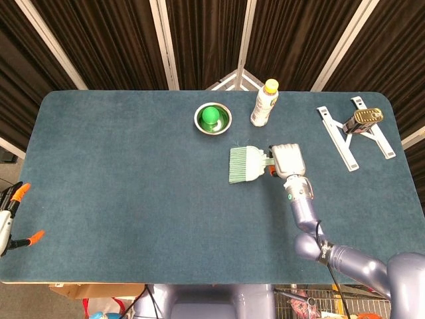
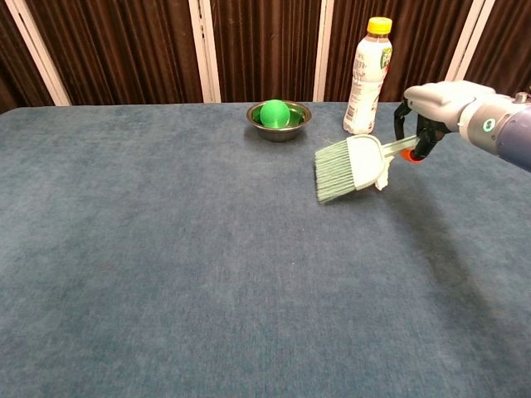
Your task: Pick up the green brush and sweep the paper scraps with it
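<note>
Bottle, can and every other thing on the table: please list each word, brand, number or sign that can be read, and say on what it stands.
None can be read.
Bottle: its label carries print and a small green and red mark, too blurred to read.
Gold can on the white rack: too small to tell any lettering.
Right hand: a green round mark at the wrist, no text legible.

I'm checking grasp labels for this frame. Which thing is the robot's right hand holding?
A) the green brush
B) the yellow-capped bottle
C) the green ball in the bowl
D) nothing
A: the right hand grips the handle of the green brush, bristles pointing left, away from the hand.
</note>
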Controlling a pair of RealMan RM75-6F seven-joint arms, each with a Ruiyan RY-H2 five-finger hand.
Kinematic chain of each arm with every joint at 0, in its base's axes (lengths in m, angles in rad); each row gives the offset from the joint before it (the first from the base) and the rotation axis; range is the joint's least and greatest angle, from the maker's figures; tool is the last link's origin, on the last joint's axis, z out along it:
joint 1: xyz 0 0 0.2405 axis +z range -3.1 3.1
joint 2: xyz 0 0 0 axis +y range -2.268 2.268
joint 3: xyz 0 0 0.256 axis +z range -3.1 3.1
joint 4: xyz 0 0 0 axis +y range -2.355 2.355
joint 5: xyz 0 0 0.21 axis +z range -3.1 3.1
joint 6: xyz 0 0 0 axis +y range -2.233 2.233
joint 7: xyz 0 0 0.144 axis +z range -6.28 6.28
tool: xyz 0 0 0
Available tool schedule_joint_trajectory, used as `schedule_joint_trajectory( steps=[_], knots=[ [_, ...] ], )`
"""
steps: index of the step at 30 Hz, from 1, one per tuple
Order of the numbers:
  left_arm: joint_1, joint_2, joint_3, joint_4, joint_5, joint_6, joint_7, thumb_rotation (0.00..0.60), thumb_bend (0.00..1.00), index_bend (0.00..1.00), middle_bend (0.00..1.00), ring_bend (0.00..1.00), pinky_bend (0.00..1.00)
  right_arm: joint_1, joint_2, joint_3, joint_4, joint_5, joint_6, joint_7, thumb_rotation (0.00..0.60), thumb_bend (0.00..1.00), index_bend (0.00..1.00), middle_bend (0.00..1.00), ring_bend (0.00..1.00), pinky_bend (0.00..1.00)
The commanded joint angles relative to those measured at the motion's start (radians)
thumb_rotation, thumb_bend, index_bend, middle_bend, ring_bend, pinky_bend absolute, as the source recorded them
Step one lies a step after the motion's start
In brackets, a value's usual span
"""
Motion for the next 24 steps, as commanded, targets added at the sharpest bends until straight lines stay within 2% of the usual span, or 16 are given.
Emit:
schedule_joint_trajectory(
  steps=[1,7,15,18,24],
  knots=[
    [0.001,0.002,-0.001,-0.002,0.001,0.002,-0.003,0.600,0.00,0.00,0.00,0.00,0.03,-0.004,0.018,-0.014,0.030,0.009,0.005,-0.014,0.600,0.55,0.91,1.00,1.00,1.00],
    [0.005,0.002,0.002,-0.007,0.009,0.013,-0.006,0.600,0.00,0.00,0.00,0.00,0.03,-0.038,0.091,-0.046,0.063,0.023,0.033,-0.062,0.600,0.55,0.91,1.00,1.00,1.00],
    [0.009,-0.002,0.006,-0.008,0.025,0.027,0.000,0.600,0.00,0.00,0.00,0.00,0.03,-0.082,0.198,-0.056,0.069,0.035,0.067,-0.080,0.600,0.56,0.91,1.00,1.00,1.00],
    [0.007,-0.002,0.005,-0.011,0.027,0.027,0.003,0.600,0.00,0.00,0.00,0.00,0.03,-0.090,0.249,-0.036,0.016,0.019,0.085,-0.049,0.600,0.55,0.91,1.00,1.00,1.00],
    [0.000,-0.007,0.005,-0.017,0.025,0.019,0.020,0.600,0.00,0.00,0.00,0.00,0.03,-0.088,0.321,-0.008,-0.167,-0.035,0.137,-0.021,0.600,0.55,0.92,1.00,1.00,1.00]
  ],
)
